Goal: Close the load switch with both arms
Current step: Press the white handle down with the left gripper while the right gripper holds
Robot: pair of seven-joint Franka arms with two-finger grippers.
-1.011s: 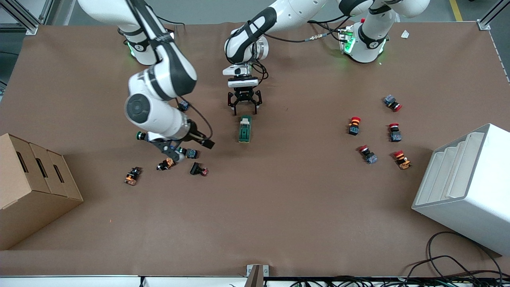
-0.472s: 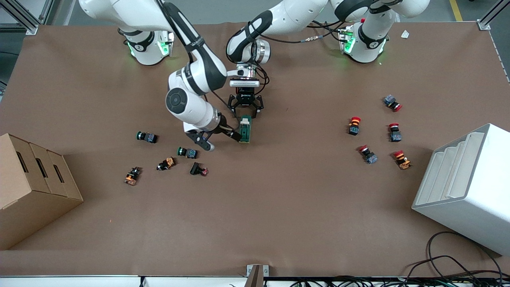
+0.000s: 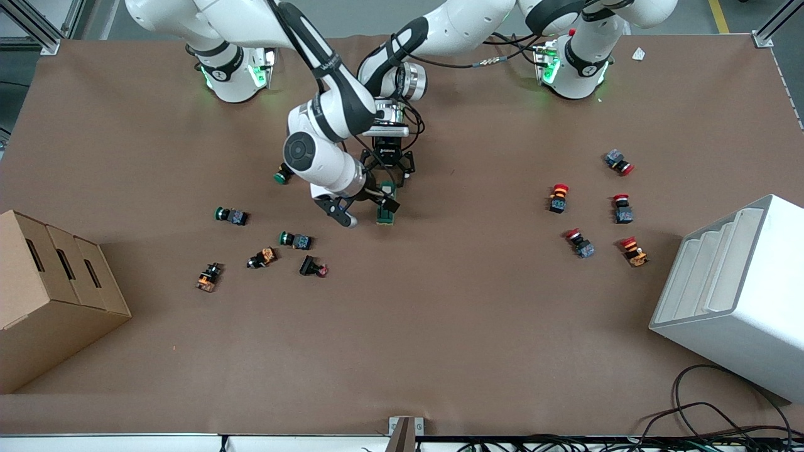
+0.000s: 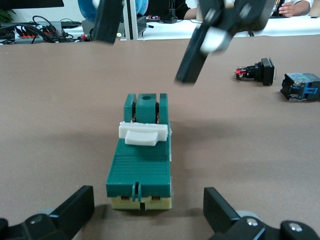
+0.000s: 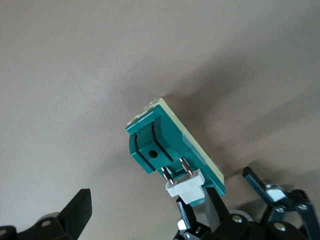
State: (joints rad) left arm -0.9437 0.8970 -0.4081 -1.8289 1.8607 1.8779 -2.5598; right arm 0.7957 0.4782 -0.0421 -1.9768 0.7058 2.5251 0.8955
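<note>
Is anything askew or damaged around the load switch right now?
Nothing stands out. The load switch lies flat and intact on the table, white lever in place. The left gripper straddles one end, jaws open; the right gripper, also open, is at its side.

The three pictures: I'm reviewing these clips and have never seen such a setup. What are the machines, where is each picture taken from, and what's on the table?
Two white robot arms work at a brown table. The wide picture looks down from a high camera facing them; the other two come from cameras on each arm's wrist.

Both arms meet over the load switch, a small green block with a white lever, lying on the table. The left claw sits low with its open fingers either side of the switch's end. The right claw hangs open close over the switch. Neither holds anything.

Small push buttons lie scattered toward the right arm's end, red-capped ones toward the left arm's end. A cardboard box and a white bin stand at the table's ends.
</note>
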